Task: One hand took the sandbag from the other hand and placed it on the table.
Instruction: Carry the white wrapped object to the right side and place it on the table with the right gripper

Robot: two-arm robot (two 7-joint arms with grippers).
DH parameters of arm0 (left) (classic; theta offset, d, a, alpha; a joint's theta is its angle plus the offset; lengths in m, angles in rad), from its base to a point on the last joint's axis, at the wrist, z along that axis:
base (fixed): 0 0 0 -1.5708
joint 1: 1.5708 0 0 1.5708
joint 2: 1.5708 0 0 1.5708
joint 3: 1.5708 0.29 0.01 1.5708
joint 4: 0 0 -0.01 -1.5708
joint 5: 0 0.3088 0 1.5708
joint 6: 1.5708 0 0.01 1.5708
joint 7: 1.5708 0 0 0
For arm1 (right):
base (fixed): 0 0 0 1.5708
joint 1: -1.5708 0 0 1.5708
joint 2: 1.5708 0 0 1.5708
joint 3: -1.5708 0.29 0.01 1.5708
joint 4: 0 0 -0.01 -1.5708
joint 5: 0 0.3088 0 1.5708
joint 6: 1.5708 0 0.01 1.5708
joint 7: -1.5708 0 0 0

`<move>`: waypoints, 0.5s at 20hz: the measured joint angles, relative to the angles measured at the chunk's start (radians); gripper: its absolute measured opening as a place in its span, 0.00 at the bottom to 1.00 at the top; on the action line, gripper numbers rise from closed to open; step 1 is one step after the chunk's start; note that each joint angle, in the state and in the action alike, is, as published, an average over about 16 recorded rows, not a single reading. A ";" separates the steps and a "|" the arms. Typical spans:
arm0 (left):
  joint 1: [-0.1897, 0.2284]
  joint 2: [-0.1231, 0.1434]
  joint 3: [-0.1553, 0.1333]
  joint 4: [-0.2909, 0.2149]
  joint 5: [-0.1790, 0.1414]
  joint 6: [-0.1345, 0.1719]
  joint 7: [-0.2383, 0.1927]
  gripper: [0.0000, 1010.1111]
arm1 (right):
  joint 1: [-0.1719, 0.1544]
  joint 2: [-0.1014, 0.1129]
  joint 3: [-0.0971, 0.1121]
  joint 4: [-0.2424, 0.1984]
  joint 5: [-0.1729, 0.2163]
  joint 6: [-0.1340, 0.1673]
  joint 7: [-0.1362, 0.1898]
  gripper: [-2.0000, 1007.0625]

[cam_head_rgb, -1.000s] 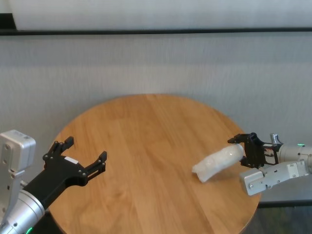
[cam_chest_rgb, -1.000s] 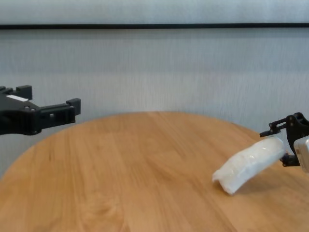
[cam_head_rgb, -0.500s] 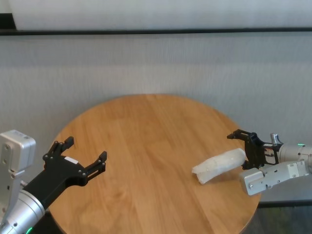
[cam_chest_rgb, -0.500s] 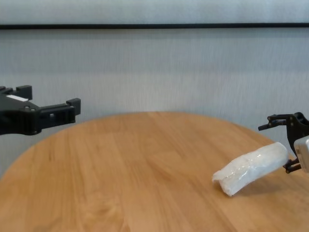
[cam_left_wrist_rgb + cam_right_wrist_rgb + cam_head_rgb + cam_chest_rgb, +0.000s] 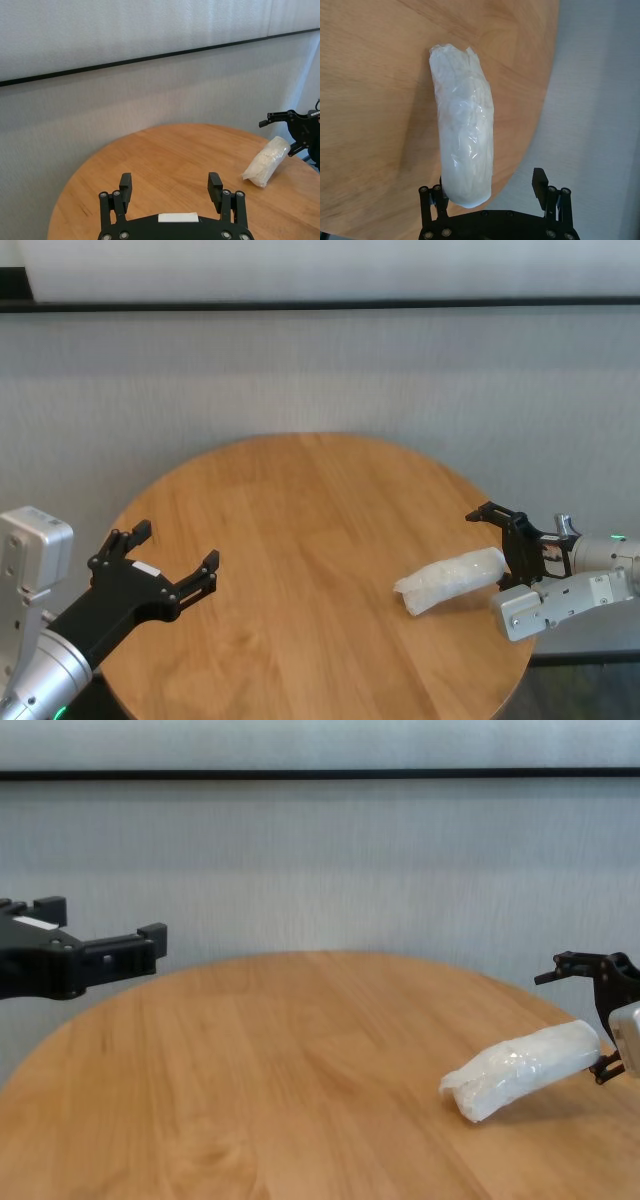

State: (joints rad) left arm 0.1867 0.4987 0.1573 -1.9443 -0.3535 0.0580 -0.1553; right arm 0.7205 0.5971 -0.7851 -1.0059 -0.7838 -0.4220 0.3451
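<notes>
The sandbag (image 5: pixel 450 580) (image 5: pixel 520 1070) (image 5: pixel 266 161), a white crinkly pouch, lies on the round wooden table (image 5: pixel 300 520) near its right edge. My right gripper (image 5: pixel 492 550) (image 5: pixel 575 1030) (image 5: pixel 490 180), the skeletal black one, stands open around the bag's outer end. In the right wrist view the sandbag (image 5: pixel 465 145) rests against one finger, with a clear gap to the other. My left gripper (image 5: pixel 175 545) (image 5: pixel 170 180) (image 5: pixel 100 920), flat and black with a white sticker, hovers open and empty over the table's left edge.
A grey wall with a dark rail runs behind the table (image 5: pixel 280 1060). The table's right rim (image 5: pixel 540 100) passes just under the sandbag's outer end, with the grey wall beyond it.
My right gripper's fingers have spread from shut on the sandbag to open. The bag's raised outer end has sunk toward the tabletop. The left arm has not moved.
</notes>
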 joint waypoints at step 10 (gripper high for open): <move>0.000 0.000 0.000 0.000 0.000 0.000 0.000 0.99 | 0.000 0.000 -0.002 0.000 0.000 -0.001 -0.004 1.00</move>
State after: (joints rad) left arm 0.1867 0.4987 0.1573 -1.9443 -0.3534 0.0580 -0.1553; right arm 0.7209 0.5975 -0.7872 -1.0059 -0.7838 -0.4230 0.3413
